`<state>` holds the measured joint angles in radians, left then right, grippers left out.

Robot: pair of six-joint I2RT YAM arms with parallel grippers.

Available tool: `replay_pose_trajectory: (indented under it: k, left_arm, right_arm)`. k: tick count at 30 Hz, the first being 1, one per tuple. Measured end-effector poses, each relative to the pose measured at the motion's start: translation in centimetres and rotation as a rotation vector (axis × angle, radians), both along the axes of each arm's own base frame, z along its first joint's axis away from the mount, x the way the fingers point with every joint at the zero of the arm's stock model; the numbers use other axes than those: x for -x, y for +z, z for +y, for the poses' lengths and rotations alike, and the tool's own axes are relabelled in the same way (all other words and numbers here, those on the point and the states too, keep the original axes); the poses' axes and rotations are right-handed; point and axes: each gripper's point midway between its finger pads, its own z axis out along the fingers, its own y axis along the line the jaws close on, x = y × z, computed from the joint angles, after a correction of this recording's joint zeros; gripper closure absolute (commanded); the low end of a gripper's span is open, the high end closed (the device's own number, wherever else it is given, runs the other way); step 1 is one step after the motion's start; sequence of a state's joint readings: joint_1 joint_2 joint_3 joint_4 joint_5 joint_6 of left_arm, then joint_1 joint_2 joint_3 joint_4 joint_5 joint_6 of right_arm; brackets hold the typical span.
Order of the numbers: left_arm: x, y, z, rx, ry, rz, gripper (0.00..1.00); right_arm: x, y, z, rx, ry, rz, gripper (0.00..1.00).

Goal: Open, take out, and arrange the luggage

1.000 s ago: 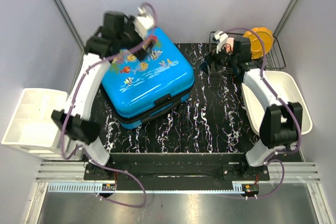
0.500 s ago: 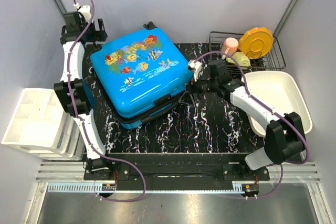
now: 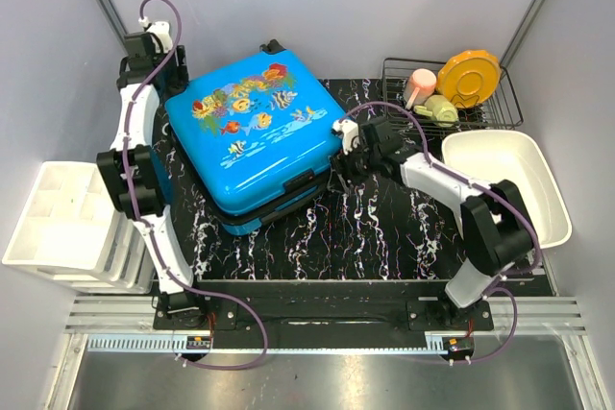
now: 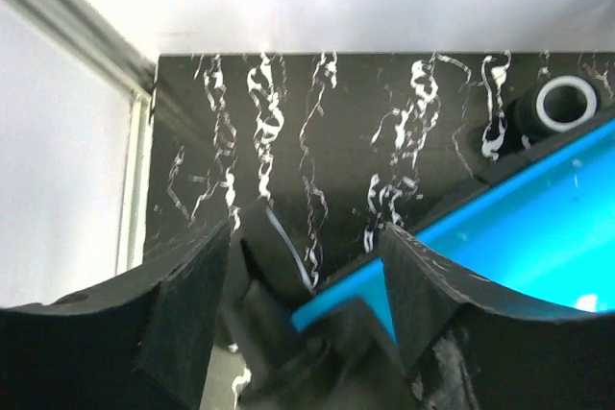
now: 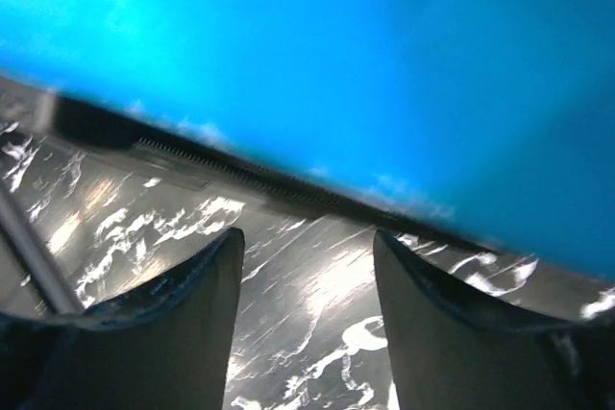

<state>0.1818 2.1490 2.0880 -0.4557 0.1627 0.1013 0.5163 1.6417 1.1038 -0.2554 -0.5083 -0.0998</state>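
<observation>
Lying flat on the desk (image 3: pixel 384 228), toward its far left part, the luggage (image 3: pixel 255 141) had its fish-printed shell facing up and both halves together. No gap showed along the zipper seam (image 5: pixel 288 189), so the opening step did not appear to be done, and nothing from inside was on view.

The left hand (image 4: pixel 307 237) sat at the far left corner of the case. Its fingers were apart, with the blue corner and a dark fitting between them. Whether they pressed on that corner or merely straddled it could not be told.

The right hand (image 5: pixel 306 242) was low at the case's right side, facing the seam. Its fingers were spread with only bare desk between them, grasping nothing.

By that reading the task was near its start, with both hands placed at the case and everything else left: parting the halves, lifting the contents out and arranging them. A white compartment bin (image 3: pixel 58 218) stood left of the desk and a white tub (image 3: pixel 500 180) right of it.
</observation>
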Motion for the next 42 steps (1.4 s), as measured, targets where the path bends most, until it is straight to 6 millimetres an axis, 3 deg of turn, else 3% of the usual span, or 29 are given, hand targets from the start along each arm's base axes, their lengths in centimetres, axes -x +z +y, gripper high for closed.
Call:
replay_pose_trajectory:
  k: [7,14,21,23,27,28,30,31,32,35,39,42]
  left_arm:
    - [4.5,0.1,0.7,-0.051,0.012,0.073,0.65]
    - [7.3,-0.5,-0.3,-0.046,-0.014,0.087,0.74]
    - [11.1,-0.5,-2.5,-0.003,-0.032,0.096,0.76]
    - [12.3,-0.6,-3.6,0.019,-0.045,0.111,0.75]
    - [14.7,-0.8,-6.7,0.108,-0.094,0.154,0.7]
    - [15.2,-0.8,-7.5,0.135,-0.113,0.164,0.63]
    - [16.2,-0.8,-8.9,0.178,-0.149,0.185,0.55]
    - [16.7,-0.8,-9.4,0.199,-0.169,0.199,0.45]
    - [17.2,-0.8,-10.0,0.219,-0.193,0.212,0.4]
    - [18.8,-0.9,-11.4,0.242,-0.279,0.265,0.22]
    - [21.2,0.2,-12.9,0.193,-0.462,0.324,0.15]
    - [22.2,2.4,-12.7,0.067,-0.659,0.319,0.13]
  right_arm:
    - [-7.0,-0.6,-2.7,0.075,-0.147,-0.007,0.47]
    - [-13.0,-0.6,-4.8,0.102,-0.176,-0.009,0.48]
    - [-21.6,0.4,-7.5,0.143,-0.267,-0.19,0.43]
    - [-23.2,1.1,-8.5,0.155,-0.296,-0.235,0.39]
    - [-26.1,4.7,-10.4,0.148,-0.345,-0.345,0.29]
    - [-26.8,6.2,-10.8,0.142,-0.353,-0.389,0.27]
    - [-26.8,8.1,-11.8,0.144,-0.362,-0.43,0.19]
    - [-26.5,9.5,-12.4,0.138,-0.363,-0.453,0.18]
    - [-26.1,10.5,-12.5,0.125,-0.36,-0.468,0.16]
    - [-23.2,13.9,-12.1,0.077,-0.313,-0.5,0.12]
    - [-18.3,18.2,-10.8,-0.002,-0.229,-0.541,0.09]
    - [-15.1,19.7,-10.3,-0.041,-0.179,-0.552,0.09]
